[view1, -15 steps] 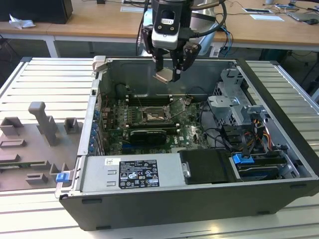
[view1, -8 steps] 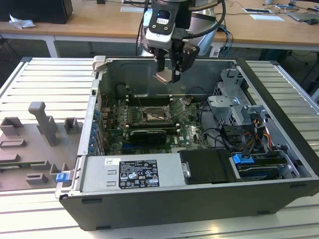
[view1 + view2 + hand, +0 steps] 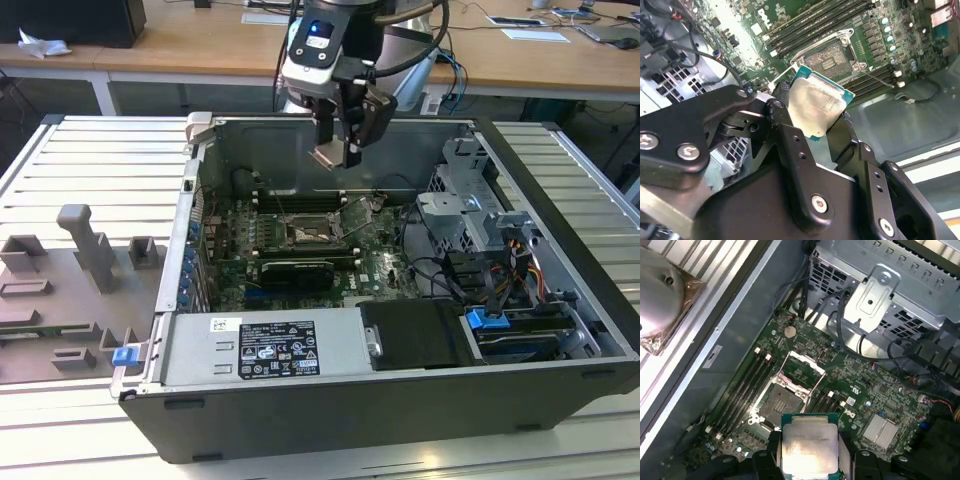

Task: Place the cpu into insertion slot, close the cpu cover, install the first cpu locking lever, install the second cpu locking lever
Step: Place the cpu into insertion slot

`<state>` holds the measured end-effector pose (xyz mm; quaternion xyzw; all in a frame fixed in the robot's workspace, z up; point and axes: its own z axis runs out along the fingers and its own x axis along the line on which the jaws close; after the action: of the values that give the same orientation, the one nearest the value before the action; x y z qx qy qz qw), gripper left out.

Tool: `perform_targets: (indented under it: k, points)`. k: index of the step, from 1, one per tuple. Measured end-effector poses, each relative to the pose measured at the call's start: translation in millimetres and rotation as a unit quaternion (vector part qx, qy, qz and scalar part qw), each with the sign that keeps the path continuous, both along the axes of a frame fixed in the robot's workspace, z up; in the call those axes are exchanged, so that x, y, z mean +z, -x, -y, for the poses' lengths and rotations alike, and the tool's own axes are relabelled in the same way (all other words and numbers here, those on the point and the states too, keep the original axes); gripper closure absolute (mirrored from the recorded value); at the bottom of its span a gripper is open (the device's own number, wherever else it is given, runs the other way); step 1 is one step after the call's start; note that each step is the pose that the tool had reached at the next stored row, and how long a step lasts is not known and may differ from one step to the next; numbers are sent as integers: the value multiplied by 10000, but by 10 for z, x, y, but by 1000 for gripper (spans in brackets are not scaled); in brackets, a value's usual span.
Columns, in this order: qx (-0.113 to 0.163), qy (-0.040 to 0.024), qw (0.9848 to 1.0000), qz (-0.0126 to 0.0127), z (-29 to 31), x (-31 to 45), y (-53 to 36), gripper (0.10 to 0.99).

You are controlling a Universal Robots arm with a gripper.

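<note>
Between the hand's (image 3: 338, 150) two dark fingers (image 3: 790, 145) you have the cpu (image 3: 816, 104), clamped by its edges, its silvery top facing the camera in both wrist views. The fingers grip its side edges. It hangs above the insertion slot (image 3: 781, 407), apart from it. The slot lies bare, with the cpu cover (image 3: 802, 371) tilted up on its hinge. Beside the slot, a thin lever (image 3: 876, 77) is hard to follow. Around them you see the green motherboard (image 3: 300, 262), the open computer case (image 3: 400, 400) and the slatted grey counter (image 3: 100, 160). Your arm (image 3: 330, 40) reaches down over the case's far wall, with the hand pointing downward.
</note>
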<state>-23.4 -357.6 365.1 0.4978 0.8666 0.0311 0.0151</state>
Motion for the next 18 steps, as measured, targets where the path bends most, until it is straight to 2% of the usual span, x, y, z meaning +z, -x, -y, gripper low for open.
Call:
perform_targets:
  k: [2,5,9,13,17,18]
  points:
    - [-275,6,9996,0,0,-5,0,545]
    - [-525,12,9986,0,0,-10,0,545]
    - [-854,19,9963,0,0,-15,0,545]
    - [-1327,26,9911,-1,0,-23,0,545]
    - [-1660,26,9861,-1,0,-26,0,545]
    - [-1761,25,9844,-1,0,-29,0,545]
